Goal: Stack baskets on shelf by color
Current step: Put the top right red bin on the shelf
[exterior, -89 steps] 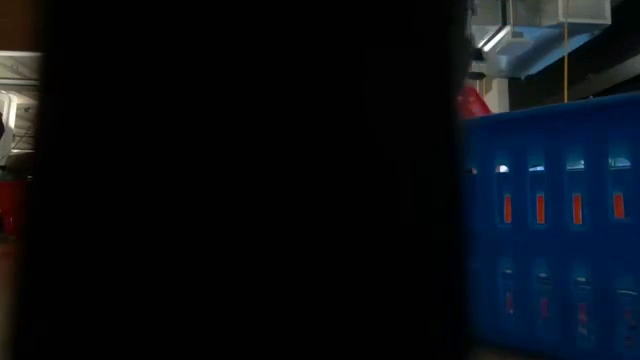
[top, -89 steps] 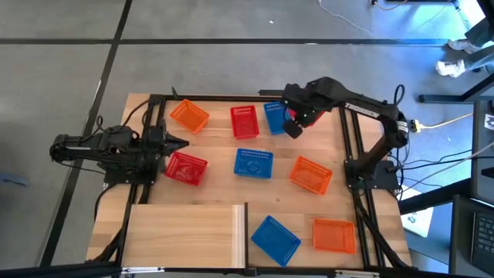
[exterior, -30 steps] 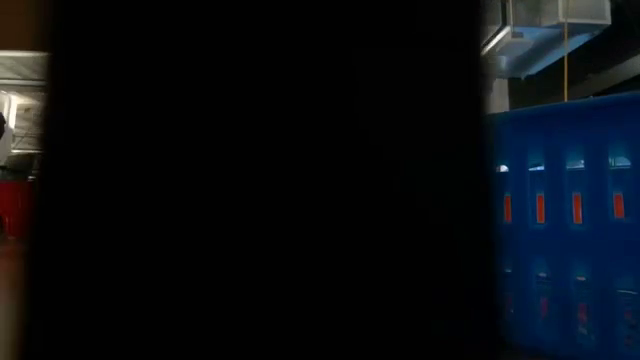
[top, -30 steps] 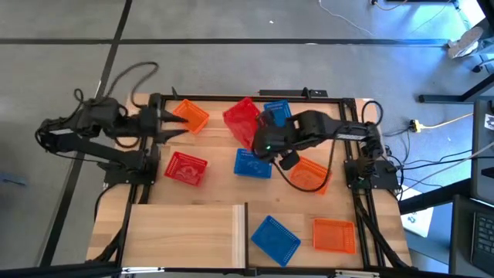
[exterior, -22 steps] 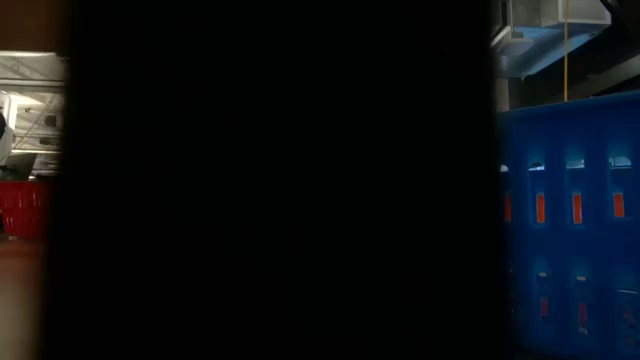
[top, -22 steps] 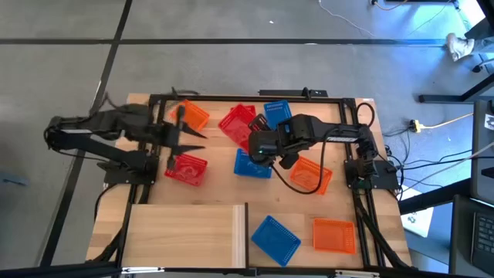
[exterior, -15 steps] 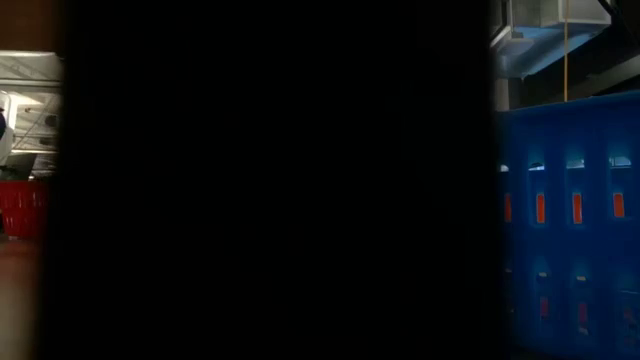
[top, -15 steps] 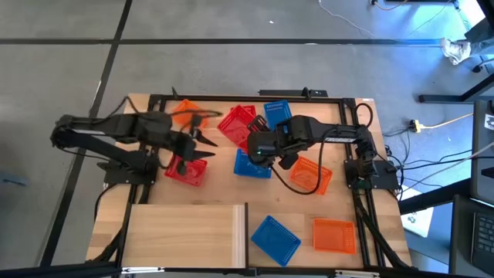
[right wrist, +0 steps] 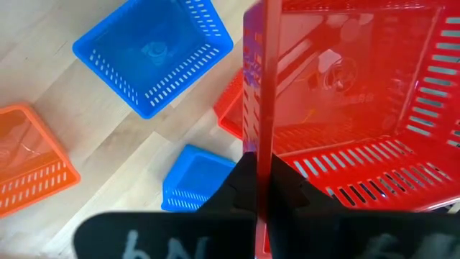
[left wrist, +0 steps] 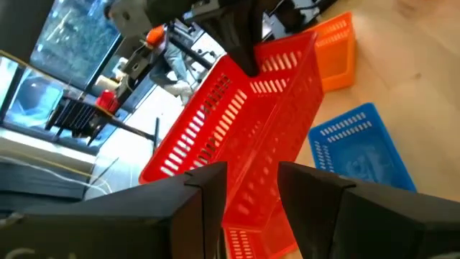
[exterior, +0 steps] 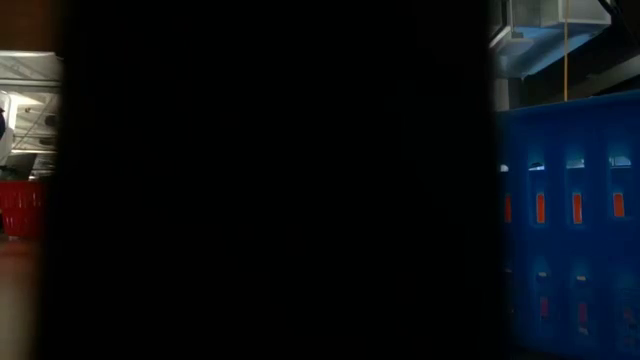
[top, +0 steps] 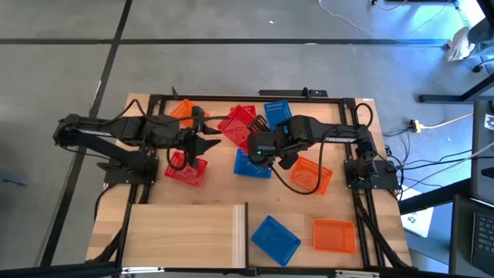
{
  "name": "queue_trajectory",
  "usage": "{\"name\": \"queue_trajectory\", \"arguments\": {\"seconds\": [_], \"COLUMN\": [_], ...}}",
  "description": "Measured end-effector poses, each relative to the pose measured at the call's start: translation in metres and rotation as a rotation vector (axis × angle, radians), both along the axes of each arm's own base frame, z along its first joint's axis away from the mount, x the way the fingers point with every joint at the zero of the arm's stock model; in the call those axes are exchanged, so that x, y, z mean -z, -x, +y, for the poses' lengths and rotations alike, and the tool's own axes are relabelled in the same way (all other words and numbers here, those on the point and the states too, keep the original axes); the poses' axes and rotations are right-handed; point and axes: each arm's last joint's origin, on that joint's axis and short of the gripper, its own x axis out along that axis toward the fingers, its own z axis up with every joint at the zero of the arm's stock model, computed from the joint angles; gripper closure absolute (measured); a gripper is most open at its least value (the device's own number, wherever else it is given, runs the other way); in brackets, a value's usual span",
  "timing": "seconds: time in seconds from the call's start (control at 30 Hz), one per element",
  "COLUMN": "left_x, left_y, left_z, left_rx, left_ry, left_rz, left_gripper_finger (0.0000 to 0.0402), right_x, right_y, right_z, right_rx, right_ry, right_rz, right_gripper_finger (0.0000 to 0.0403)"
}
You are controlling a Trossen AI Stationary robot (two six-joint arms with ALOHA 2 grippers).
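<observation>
Shelf (top: pixel 185 228), pale panel at the near bench edge, carries no basket yet. Beside it on the bench: a blue basket (top: pixel 275 238) and an orange basket (top: pixel 334 235).

Mid-bench: right hand (top: pixel 255 143) is clamped shut on one wall of a red basket (top: pixel 238 123), held tilted above the bench (top: pixel 220 185). Left hand (top: pixel 207 141) is partly open, holds nothing, and points at the same basket, just beside it. A second red basket (top: pixel 185 168) lies below the left arm. Another blue basket (top: pixel 253 164) sits under the right hand.

Risks (judgement):
- Single-wall pinch: basket can pivot or slip if the left hand nudges it before closing.
- Both hands near each other: finger-to-finger contact likely if approach is off-line.
- Release too early: basket drops onto the blue one underneath.

View diffs:
- Left wrist: partly open fingers (left wrist: pixel 205 198) frame the basket's lower wall; right hand's pinch point seen behind.
- Right wrist: fingers (right wrist: pixel 237 191) squeeze the thin wall edge-on; not visible from overhead.
- Low view: mostly blocked dark; only the blue basket's mesh wall (exterior: pixel 565 215) and a red basket (exterior: pixel 22 205).
</observation>
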Motion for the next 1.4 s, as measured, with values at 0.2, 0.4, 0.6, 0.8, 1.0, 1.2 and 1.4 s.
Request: {"name": "queue_trajectory", "arguments": {"seconds": [0.2,0.4,0.6,0.8,1.0,1.2,1.4], "left_x": [0.003,0.01,0.018,0.022,0.023,0.025,0.037], "left_y": [-0.006,-0.014,-0.019,-0.017,-0.02,-0.023,-0.034], "left_z": [0.005,0.007,0.006,0.006,0.006,0.006,0.01], "left_rx": [-0.028,-0.014,-0.017,-0.022,-0.024,-0.028,-0.056], "left_ry": [0.002,0.01,0.016,0.051,0.051,0.052,0.07], "left_rz": [0.01,0.05,0.093,0.131,0.134,0.144,0.189], "left_gripper_finger": [0.0282,0.0282,0.0282,0.0281,0.028,0.028,0.028], "right_x": [0.005,0.011,0.014,0.014,0.014,0.014,0.013], "right_y": [-0.004,-0.009,-0.011,-0.011,-0.011,-0.011,-0.011], "right_z": [0.001,0.001,0.001,0.001,0.001,0.001,0.002], "right_rx": [0.0,0.0,0.002,0.003,0.002,0.002,-0.001], "right_ry": [0.001,0.001,0.003,0.008,0.01,0.011,0.01], "right_rz": [0.01,0.026,0.034,0.034,0.034,0.033,0.028], "right_gripper_finger": [0.0402,0.0402,0.0402,0.0402,0.0402,0.0402,0.0402]}}
